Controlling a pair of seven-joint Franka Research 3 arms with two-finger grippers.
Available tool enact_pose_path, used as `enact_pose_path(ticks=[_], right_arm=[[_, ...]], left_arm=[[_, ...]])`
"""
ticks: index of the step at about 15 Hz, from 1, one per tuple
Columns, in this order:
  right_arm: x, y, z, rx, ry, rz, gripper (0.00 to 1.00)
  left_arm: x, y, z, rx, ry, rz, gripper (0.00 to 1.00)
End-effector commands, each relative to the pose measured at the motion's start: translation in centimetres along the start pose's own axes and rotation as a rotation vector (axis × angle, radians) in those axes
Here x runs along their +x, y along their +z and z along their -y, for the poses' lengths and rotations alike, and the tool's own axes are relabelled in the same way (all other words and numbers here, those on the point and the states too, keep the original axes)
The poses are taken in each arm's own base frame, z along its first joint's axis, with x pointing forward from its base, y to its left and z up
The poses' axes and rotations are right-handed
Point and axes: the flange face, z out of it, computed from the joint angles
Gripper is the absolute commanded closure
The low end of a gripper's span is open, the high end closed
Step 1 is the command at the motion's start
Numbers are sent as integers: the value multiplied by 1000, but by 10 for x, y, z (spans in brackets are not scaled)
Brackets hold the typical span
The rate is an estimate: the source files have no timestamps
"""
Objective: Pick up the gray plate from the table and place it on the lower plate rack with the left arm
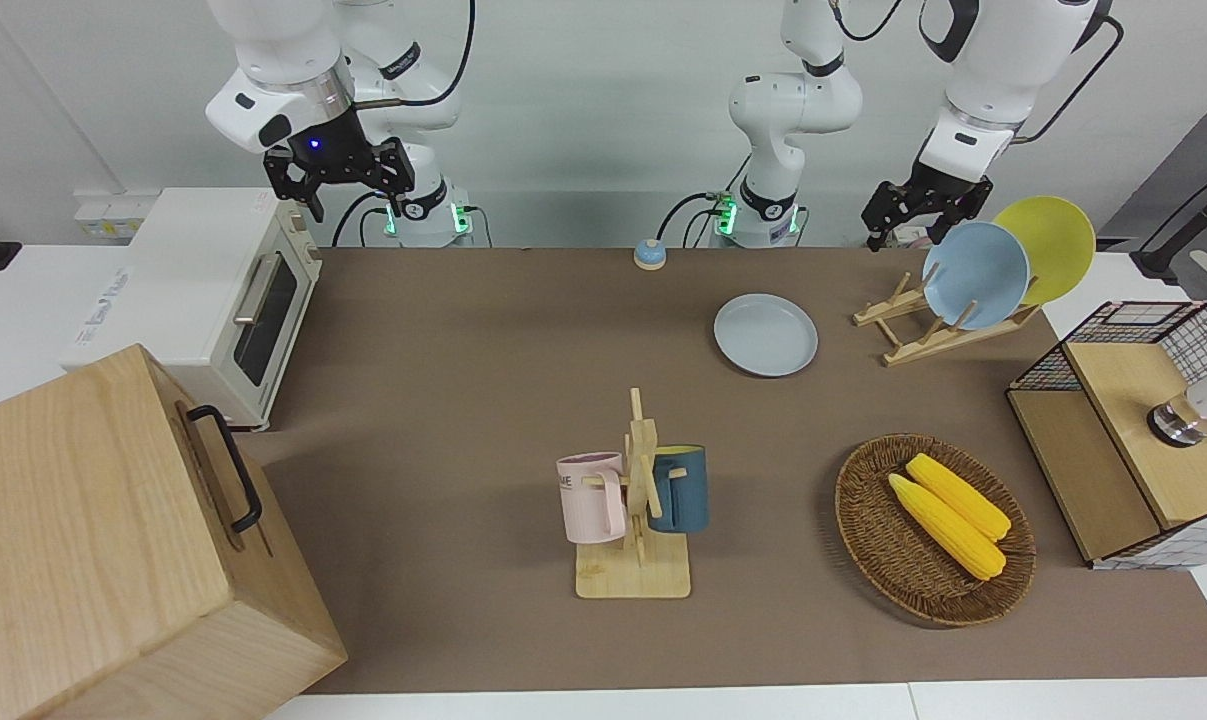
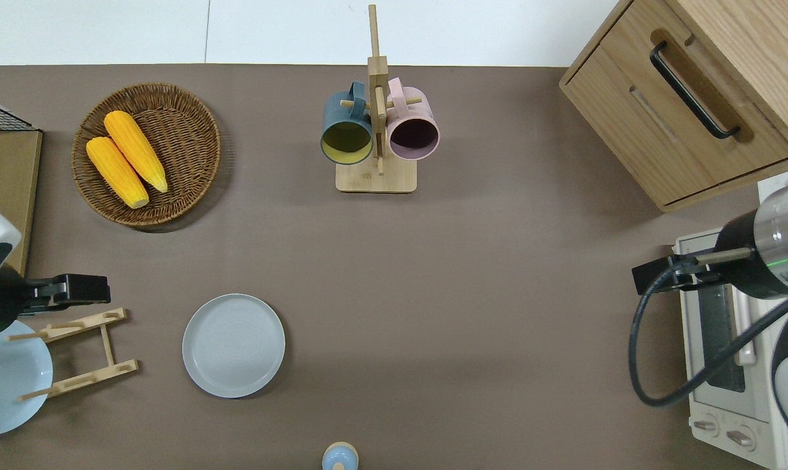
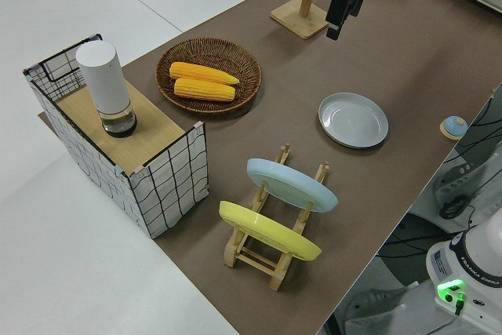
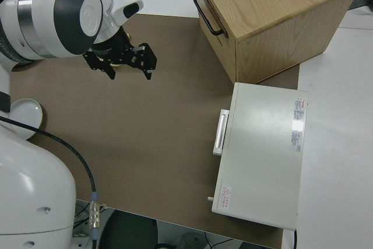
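Observation:
The gray plate (image 1: 766, 334) lies flat on the brown table (image 1: 483, 400), beside the plate rack on the side toward the right arm; it also shows in the overhead view (image 2: 234, 344) and the left side view (image 3: 353, 120). The wooden plate rack (image 1: 908, 325) holds a light blue plate (image 1: 975, 275) and a yellow plate (image 1: 1048, 245) on its higher pegs; its lower pegs (image 2: 100, 346) are bare. My left gripper (image 1: 908, 228) hangs open and empty in the air over the rack's edge (image 2: 96, 290). My right gripper (image 1: 338, 180) is open and parked.
A mug stand (image 1: 638, 500) with a pink and a blue mug stands mid-table. A wicker basket (image 1: 863, 500) holds two corn cobs. A wire-sided box (image 1: 1133, 430) is at the left arm's end. A toaster oven (image 1: 213, 300) and a wooden drawer box (image 1: 113, 540) are at the right arm's end. A small blue bell (image 1: 649, 255) is near the robots.

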Motion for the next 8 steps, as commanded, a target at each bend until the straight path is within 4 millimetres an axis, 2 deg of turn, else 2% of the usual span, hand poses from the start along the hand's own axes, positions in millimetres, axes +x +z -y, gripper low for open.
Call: enact_pose_path(ticks=[1,8], right_arm=[[-4,-4,-3,3,3,5,11],[-3,-4,-4,3,4,5,13]], left_arm=[[-2,-2,0,18,-19,11,5],[-3,3,1,17,-21,21,5]])
